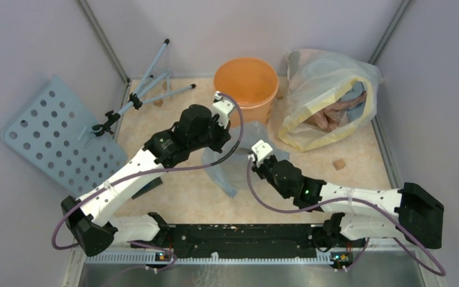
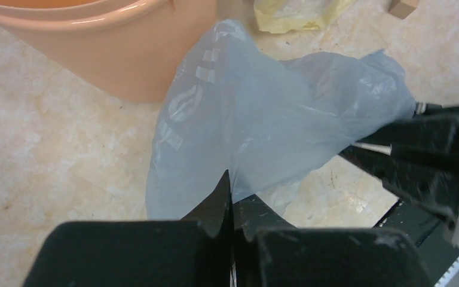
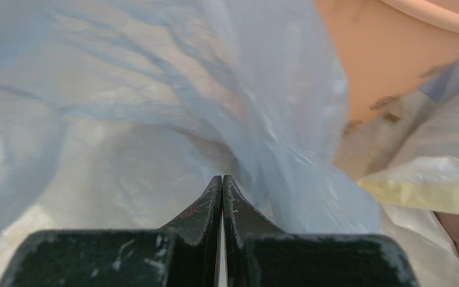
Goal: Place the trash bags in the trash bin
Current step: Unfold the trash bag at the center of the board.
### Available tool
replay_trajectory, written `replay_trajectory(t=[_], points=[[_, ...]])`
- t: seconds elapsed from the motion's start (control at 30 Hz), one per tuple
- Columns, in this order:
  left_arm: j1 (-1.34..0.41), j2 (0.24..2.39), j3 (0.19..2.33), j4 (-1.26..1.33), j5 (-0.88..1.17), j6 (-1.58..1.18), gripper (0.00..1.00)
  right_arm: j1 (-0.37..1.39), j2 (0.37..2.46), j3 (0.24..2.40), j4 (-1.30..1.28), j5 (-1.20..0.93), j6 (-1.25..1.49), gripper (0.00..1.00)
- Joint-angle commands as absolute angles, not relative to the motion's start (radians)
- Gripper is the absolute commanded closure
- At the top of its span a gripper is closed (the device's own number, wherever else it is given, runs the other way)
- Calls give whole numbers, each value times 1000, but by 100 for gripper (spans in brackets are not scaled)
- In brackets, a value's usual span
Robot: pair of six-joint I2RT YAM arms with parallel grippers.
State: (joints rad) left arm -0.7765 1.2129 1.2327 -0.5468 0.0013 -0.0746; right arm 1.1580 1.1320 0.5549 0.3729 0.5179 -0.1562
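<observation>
Top external view: both arms reach in over the table (image 1: 179, 191) and meet at the crumpled film just in front of the bucket.
Left tool (image 2: 230, 191): fingers are together, and a fold of the film runs right into the tips, so I judge it clamped on plastic.
Trash bag (image 2: 263, 119): lies slack on the table between the two arms, one edge against the bucket's wall, nothing over the rim yet.
Trash bin (image 2: 113, 54): stands upright just behind the bag, mouth open.
Right tool (image 3: 222, 182): fingers are pressed together with film gathered at the tips, which I read as a pinch on the bag's other side.
Clear yellow-edged bag (image 1: 329, 95): lies just right of the bucket, close to the right arm's path.
Risk, slip: the film is thin and slick, so a shallow pinch may pull free on the lift.
Risk, snag: most of the bag hangs loose below the grips and may catch on the rim or drape outside.
Risk, tear: if the arms pull apart, the plastic may stretch or rip.
Risk, knock: a low approach may shove the light bucket or drag the clear bag.
</observation>
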Motion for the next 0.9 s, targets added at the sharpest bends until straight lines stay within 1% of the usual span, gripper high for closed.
replay_trajectory(t=[0.0,0.1,0.2,0.3,0.43,0.57,0.67,0.8,0.87], points=[[-758,1147,1250,-563,87,-101,100,1087,1063,515,485,495,-137,100],[-752,1138,1245,-543,165,-121,100,1086,1079,503,527,456,-145,100],[-750,1142,1244,-516,239,-131,100,1086,1138,509,575,413,-171,100],[-745,1155,1246,-511,261,-141,100,1085,1181,512,627,411,-197,100],[-725,1171,1232,-483,302,-159,100,1096,1215,536,655,309,-250,100],[-699,1195,1217,-442,360,-185,100,1160,1286,563,700,376,-315,100],[-685,1205,1216,-427,394,-208,100,1167,1320,556,742,395,-310,100],[-678,1201,1205,-405,420,-228,100,1167,1333,521,848,371,-295,100],[-674,1203,1202,-403,418,-233,100,1169,1322,540,818,351,-270,100]])
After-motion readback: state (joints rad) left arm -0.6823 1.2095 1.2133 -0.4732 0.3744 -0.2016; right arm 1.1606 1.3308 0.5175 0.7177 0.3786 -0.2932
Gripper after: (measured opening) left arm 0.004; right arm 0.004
